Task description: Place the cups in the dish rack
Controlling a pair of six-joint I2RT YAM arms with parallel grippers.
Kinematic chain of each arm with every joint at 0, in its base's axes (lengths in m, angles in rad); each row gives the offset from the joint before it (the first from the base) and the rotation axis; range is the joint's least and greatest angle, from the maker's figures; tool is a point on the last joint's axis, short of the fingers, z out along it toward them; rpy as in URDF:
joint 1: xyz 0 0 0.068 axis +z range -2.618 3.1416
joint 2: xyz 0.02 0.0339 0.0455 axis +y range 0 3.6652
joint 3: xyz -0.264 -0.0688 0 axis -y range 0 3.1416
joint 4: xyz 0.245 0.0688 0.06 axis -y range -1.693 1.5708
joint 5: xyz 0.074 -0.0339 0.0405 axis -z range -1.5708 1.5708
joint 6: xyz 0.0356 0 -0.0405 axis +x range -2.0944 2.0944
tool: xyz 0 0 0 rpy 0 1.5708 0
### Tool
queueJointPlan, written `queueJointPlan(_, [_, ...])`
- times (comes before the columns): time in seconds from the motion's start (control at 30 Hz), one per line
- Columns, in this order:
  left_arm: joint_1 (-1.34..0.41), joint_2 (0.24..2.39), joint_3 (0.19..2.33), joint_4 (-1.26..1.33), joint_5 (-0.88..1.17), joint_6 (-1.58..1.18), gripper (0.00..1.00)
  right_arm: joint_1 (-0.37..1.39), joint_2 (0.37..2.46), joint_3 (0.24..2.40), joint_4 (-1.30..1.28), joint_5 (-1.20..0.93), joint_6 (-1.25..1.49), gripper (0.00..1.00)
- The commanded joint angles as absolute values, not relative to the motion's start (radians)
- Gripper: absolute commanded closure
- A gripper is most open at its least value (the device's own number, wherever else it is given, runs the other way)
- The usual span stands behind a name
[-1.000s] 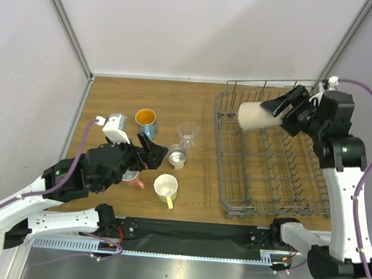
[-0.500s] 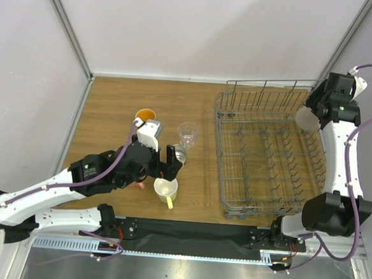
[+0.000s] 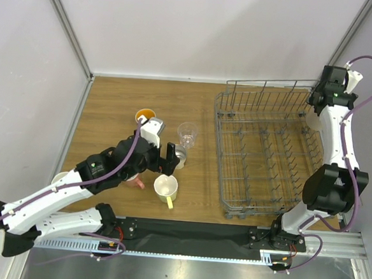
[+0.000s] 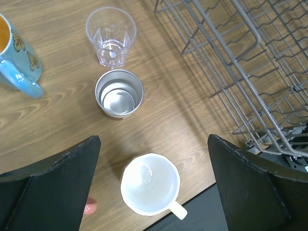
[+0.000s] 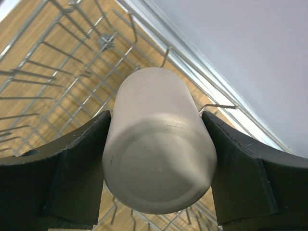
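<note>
Wooden tabletop (image 3: 112, 102), contents listed left to right. Pink cup (image 3: 135, 182): near the front edge, mostly hidden under the left arm, only a sliver showing. Blue mug (image 4: 17, 60): upright, orange inside, at the left of the cup group. Left tool (image 4: 154, 139): fingers spread wide, holding nothing, hovering above the cup group. Yellow-cream mug (image 4: 150, 184): upright, mouth up, handle pointing toward the front edge; in the wrist view it sits between the two spread fingers, touched by neither. Steel cup (image 4: 119, 94): small, upright, just beyond the yellow-cream mug. Clear glass (image 4: 110, 36): upright, just beyond the steel cup and apart from it. Dish rack (image 3: 268, 158): grey wire basket with rows of tines and raised sides, on the right half of the tabletop, apart from the cup group. Right tool (image 5: 159, 149): at the rack's far right corner, fingers pinching the beige cup (image 5: 156, 110) by its sides. The cup is tilted, base toward the wrist camera, over the rack's wires; whether it touches them cannot be told.
</note>
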State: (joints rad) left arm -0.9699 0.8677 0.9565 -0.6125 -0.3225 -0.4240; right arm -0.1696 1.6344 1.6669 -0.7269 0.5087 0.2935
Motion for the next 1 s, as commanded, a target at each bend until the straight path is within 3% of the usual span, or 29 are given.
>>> queueJointPlan(0.0, [-0.95, 0.851, 0.973, -0.566, -0.273, -0.364, 0.0, -0.183, 1.657, 1.717, -0.681, 0.561, 0.262, 1.0])
queueJointPlan(0.73, [-0.882, 0.96, 1.104, -0.66, -0.253, -0.262, 0.0, -0.19, 1.763, 1.519, -0.569, 0.511, 0.376, 1.0])
queueJointPlan(0.97, [-0.879, 0.989, 1.167, -0.71, -0.262, -0.27, 0.0, -0.222, 1.812, 1.517, -0.554, 0.486, 0.382, 0.94])
